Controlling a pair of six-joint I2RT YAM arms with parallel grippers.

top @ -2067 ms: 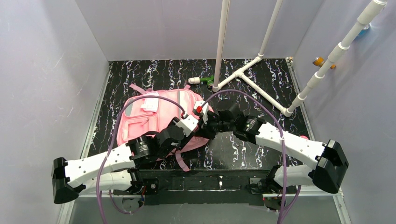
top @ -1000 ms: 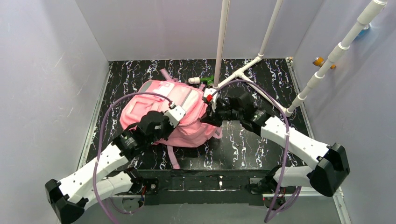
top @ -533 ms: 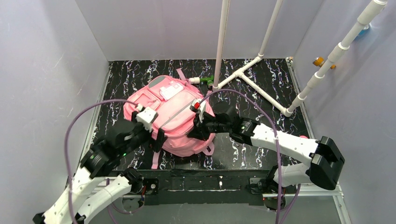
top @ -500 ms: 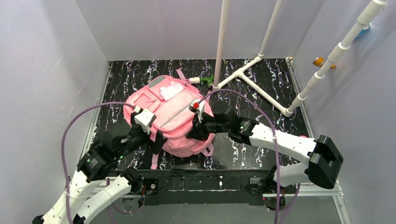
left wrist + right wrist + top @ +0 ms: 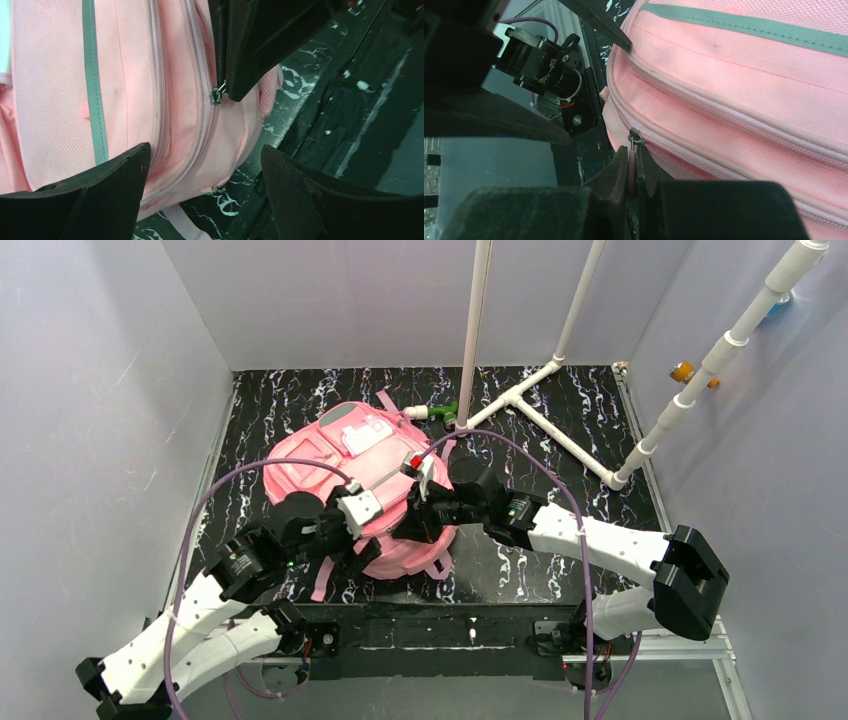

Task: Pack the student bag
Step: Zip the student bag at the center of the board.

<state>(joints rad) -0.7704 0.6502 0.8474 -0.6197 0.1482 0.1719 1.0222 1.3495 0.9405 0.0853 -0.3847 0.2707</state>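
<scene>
The student bag (image 5: 335,445) lies front-up on the dark surface (image 5: 280,400), left of centre, with both arms bent over its near-right corner. The right hand (image 5: 633,165) has its 2 fingers pressed together on the zipper pull (image 5: 634,136) of the outer zip; the left hand (image 5: 205,150) hovers just above the same corner, fingers spread wide, gripping nothing.

Likely trouble: the pinch on the pull is thin, so a tug across the zip line rather than along it could slip the tab free; the bag is soft and nothing pins it, so a pull may drag or swivel it over the surface instead of running the slider; the zip bends round the corner here, where the slider could bind; the 2 hands sit very close and could knock each other.

The bag's long axis seems to run roughly near to far, leaning a little left as it goes back; the end with the small loop (image 5: 386,400), which I take for the top, faces the back wall near the white pipe frame (image 5: 540,415); a loose strap (image 5: 320,585) trails off the near end.
</scene>
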